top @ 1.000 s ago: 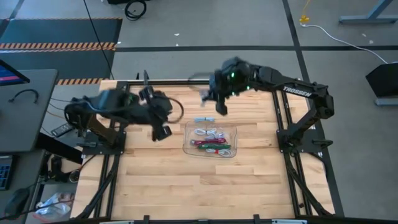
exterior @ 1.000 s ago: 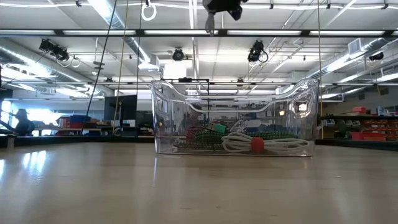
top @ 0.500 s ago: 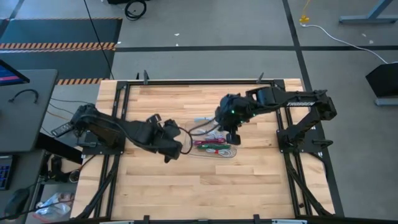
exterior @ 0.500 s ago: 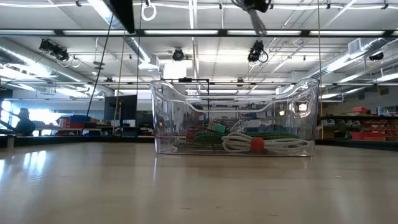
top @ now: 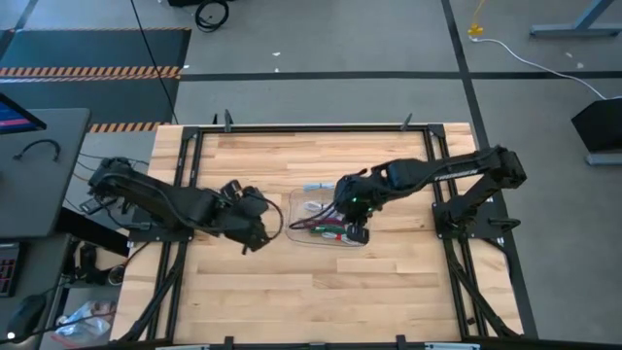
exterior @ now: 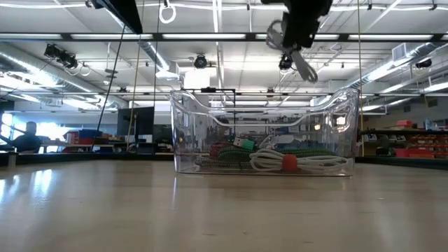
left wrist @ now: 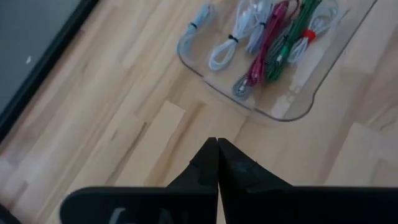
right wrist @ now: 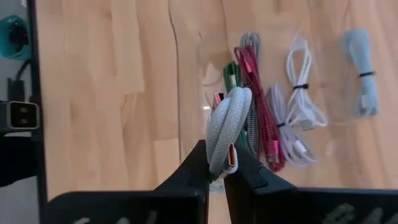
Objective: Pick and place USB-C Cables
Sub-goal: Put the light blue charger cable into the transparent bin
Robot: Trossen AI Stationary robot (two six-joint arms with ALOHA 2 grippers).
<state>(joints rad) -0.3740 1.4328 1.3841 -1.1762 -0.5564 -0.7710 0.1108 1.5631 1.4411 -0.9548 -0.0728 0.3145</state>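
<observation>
My right gripper (top: pixel 357 231) hangs over the near part of the clear tray (top: pixel 293 209) and is shut on a grey braided cable bundle (right wrist: pixel 227 124). In the low view the right gripper (exterior: pixel 299 52) is above the tray's rim (exterior: pixel 189 133). Green (right wrist: pixel 231 74), dark red (right wrist: pixel 252 81) and white (right wrist: pixel 300 93) cable bundles lie on the tray floor. A grey-blue bundle (top: pixel 316 186) lies in the tray at its far edge. My left gripper (left wrist: pixel 216 148) is shut and hovers over bare wood left of the tray (left wrist: pixel 273 112). My right gripper pinches the grey bundle between its two fingers at one end (right wrist: pixel 219 167), next to a connector with an orange inside (right wrist: pixel 231 155). The fingers come from above, pointing down. The folded loops reach on past the fingertips. The bundle is lifted clear above the tray.
Black frame rails run along the table's left (top: pixel 185 194) and right (top: pixel 442 185) sides. Bare wood lies near of the tray (top: pixel 321 282) and on the far side (top: pixel 282 156). A dark desk with a monitor stands left of the table (top: pixel 29 165).
My right gripper has swung from the table's far side toward the near edge and come down over the tray. My left gripper has moved toward the near edge, to beside the tray's left end. The cables in the tray have kept still.
</observation>
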